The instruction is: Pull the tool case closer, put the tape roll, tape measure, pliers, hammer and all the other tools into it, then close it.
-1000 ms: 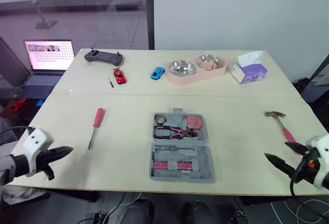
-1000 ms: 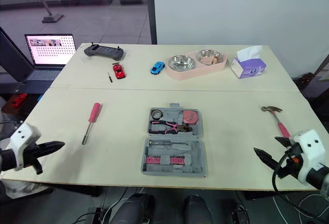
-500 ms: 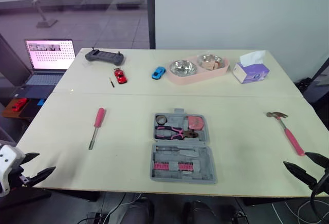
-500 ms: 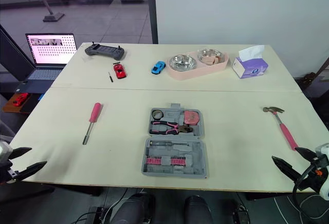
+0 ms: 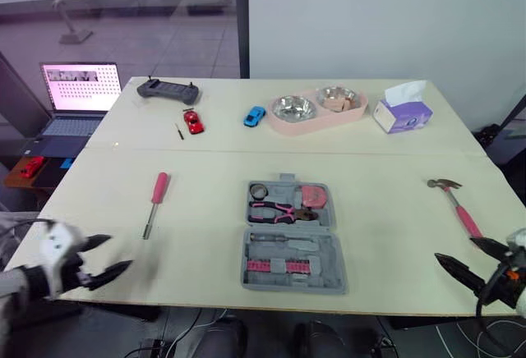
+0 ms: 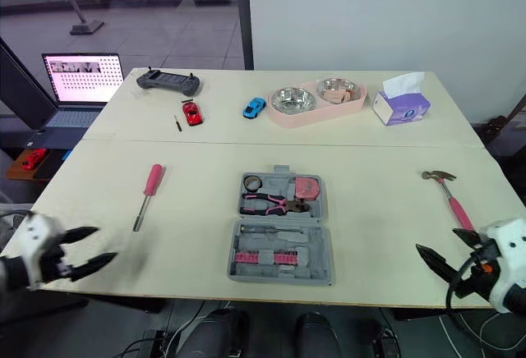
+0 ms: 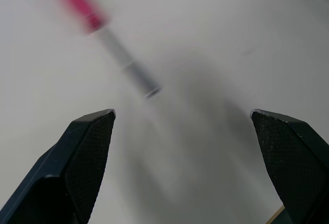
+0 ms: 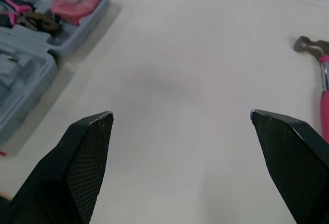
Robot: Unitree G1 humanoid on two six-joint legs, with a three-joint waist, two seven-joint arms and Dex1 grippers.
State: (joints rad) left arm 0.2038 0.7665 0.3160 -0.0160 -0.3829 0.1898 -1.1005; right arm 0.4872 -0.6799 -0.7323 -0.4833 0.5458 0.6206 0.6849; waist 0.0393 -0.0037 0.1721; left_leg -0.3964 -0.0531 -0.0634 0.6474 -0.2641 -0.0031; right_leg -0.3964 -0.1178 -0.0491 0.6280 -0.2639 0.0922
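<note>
The grey tool case (image 5: 289, 236) lies open in the middle of the table, with the pliers (image 5: 279, 209), a pink tape measure (image 5: 312, 196) and a tape roll (image 5: 258, 190) in its far half. A pink-handled screwdriver (image 5: 154, 199) lies to its left; the left wrist view has it as a blurred screwdriver (image 7: 100, 34). A pink-handled hammer (image 5: 456, 206) lies near the right edge. My left gripper (image 5: 105, 259) hangs open over the front left corner. At the front right edge my right gripper (image 5: 470, 258) stands open, just short of the hammer's handle end. Both are empty.
At the back of the table are a black controller (image 5: 167, 89), a red toy car (image 5: 192, 121), a blue toy car (image 5: 253, 116), a pink tray (image 5: 314, 120) with two steel bowls, and a tissue box (image 5: 402, 112). A laptop (image 5: 76, 98) stands off the table's left.
My left gripper opened from shut, dropped back off the table's front left and has come forward again over the corner. My right gripper drew back, then moved slightly forward, staying open.
</note>
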